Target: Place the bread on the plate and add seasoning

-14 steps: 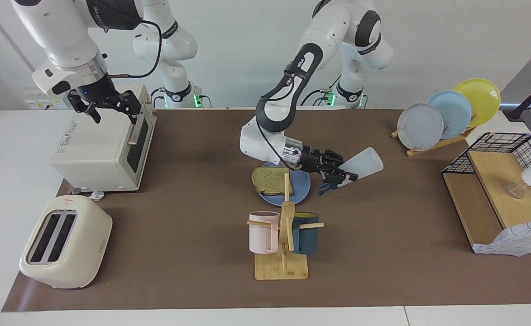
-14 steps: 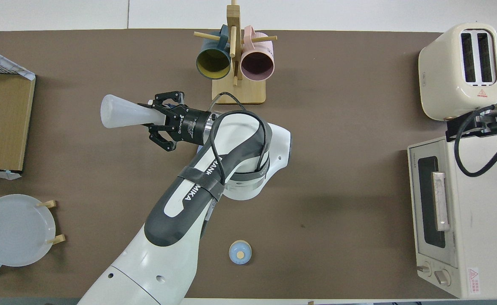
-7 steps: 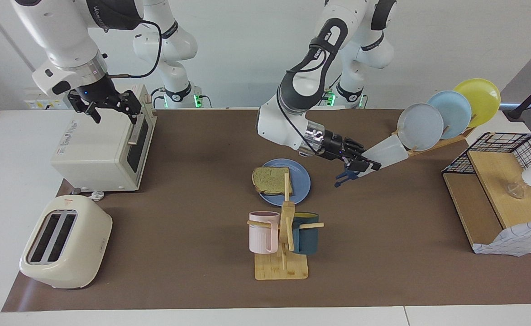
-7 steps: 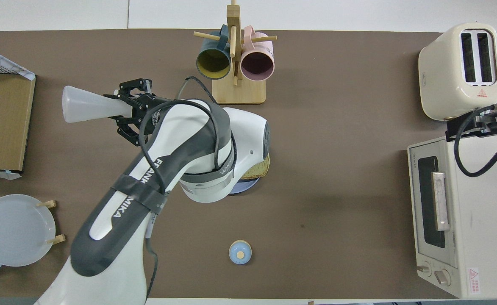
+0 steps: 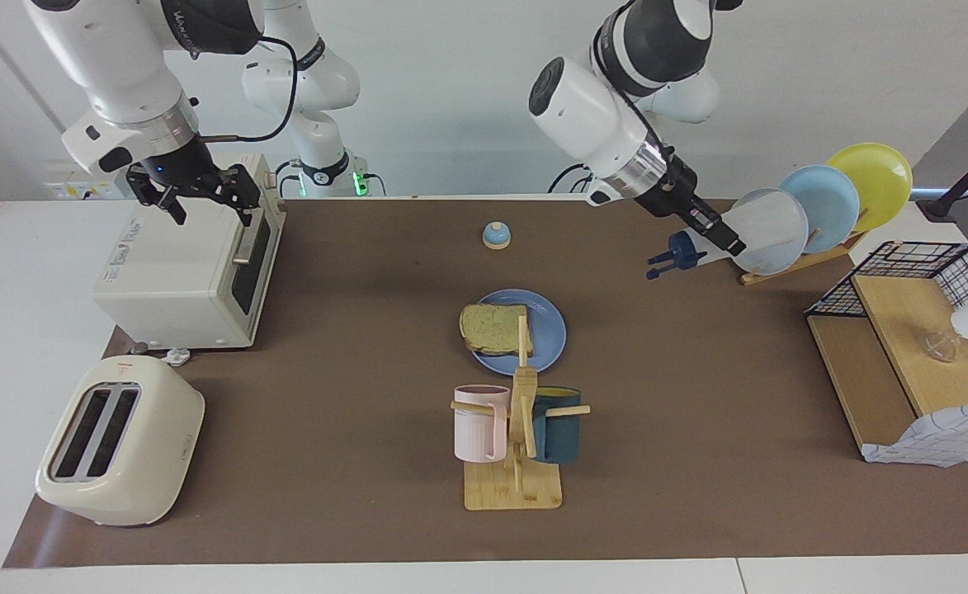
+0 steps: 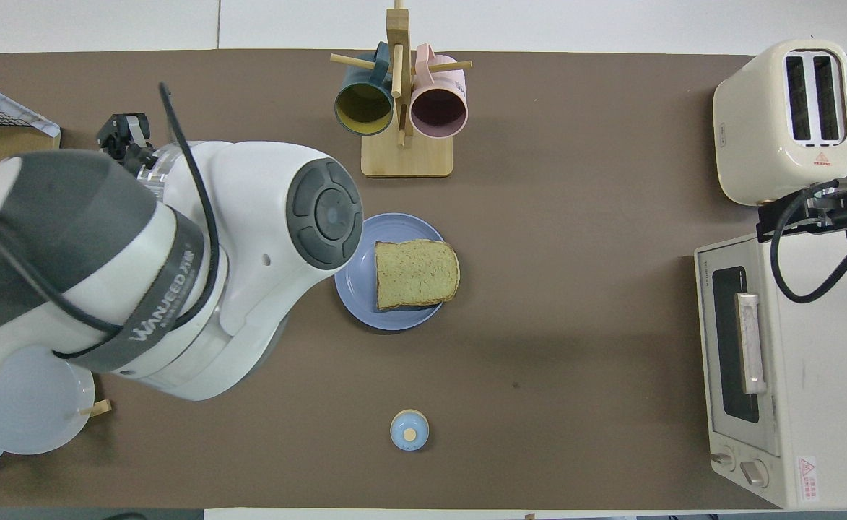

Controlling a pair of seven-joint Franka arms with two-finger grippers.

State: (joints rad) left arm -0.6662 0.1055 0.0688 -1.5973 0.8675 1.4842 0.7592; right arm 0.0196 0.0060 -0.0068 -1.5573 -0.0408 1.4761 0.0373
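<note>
In the facing view, our left pincer (image 5: 702, 239) is up in the air toward the left arm's end of the table (image 5: 351, 511), clenched on the bottle (image 5: 743, 235). The bottle is tipped, its dark cap (image 5: 680, 252) lowest, and it shows in front of the plate rack (image 5: 805, 210). The bread (image 5: 496, 328) lies on the blue plate (image 5: 551, 330), just on the robots' side of the mug stand (image 5: 517, 437). The bell (image 5: 496, 236) sits nearer the robots than the plate. Our right pincer (image 5: 195, 191) waits over the oven (image 5: 186, 272), fingers spread and empty.

We judge the seasoning step is closing out: the bottle wants setting down. We should right it first, cap up, keep it clear of the racked plates, lower until its base meets the table, and only then let go.

In the overhead view, our left arm hides the bottle; only the pincer's (image 6: 123, 133) black body peeks out by the basket (image 6: 4, 115). The bread (image 6: 416, 273) overhangs the plate's (image 6: 354, 300) rim slightly toward the right arm's end.
</note>
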